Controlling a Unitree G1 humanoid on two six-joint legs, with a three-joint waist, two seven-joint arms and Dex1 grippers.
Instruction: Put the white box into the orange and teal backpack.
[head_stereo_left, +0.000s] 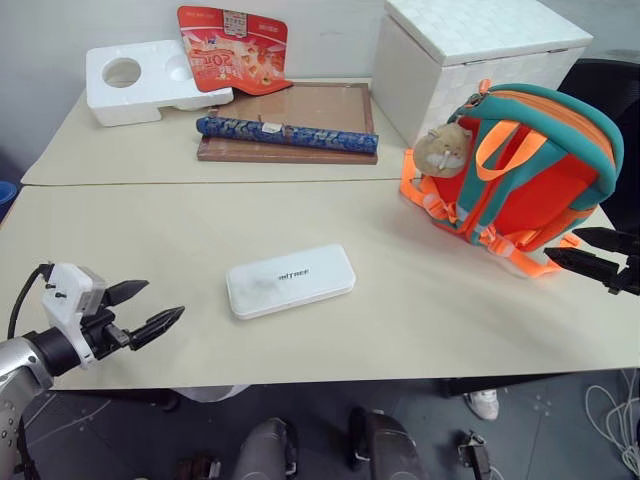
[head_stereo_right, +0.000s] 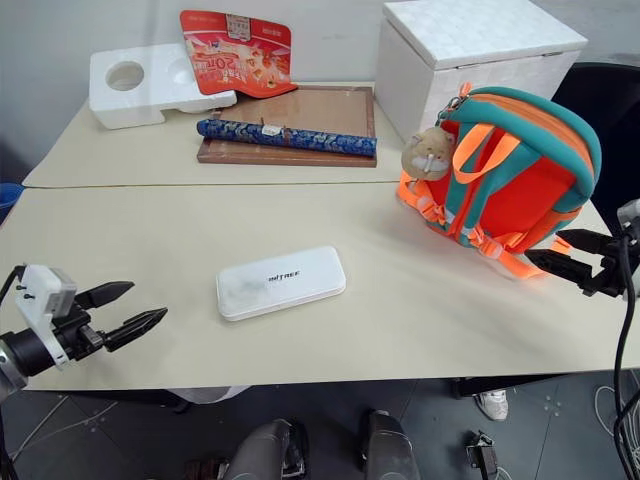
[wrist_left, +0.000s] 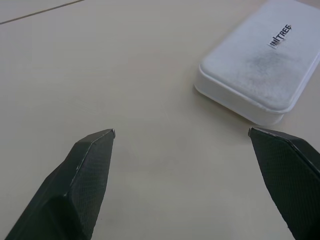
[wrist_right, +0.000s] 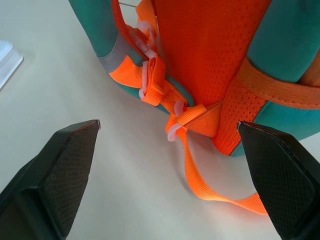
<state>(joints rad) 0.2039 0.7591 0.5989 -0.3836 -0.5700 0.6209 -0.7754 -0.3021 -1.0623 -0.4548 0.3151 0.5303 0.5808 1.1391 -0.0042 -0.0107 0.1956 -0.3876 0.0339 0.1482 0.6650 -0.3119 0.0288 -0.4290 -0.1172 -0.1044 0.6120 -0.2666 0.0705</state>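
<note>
White box (head_stereo_left: 290, 280) laid flat on near table (head_stereo_left: 200, 230), centre front. Orange and teal backpack (head_stereo_left: 525, 170) stood upright at right. Left gripper (head_stereo_left: 150, 310) spread wide, empty, aimed toward box. Right gripper (head_stereo_left: 580, 250) spread wide, empty, just beside backpack straps (wrist_right: 200, 150).

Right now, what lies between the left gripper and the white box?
Nothing: bare table separates the open left gripper from the white box, as the left eye view shows.
</note>
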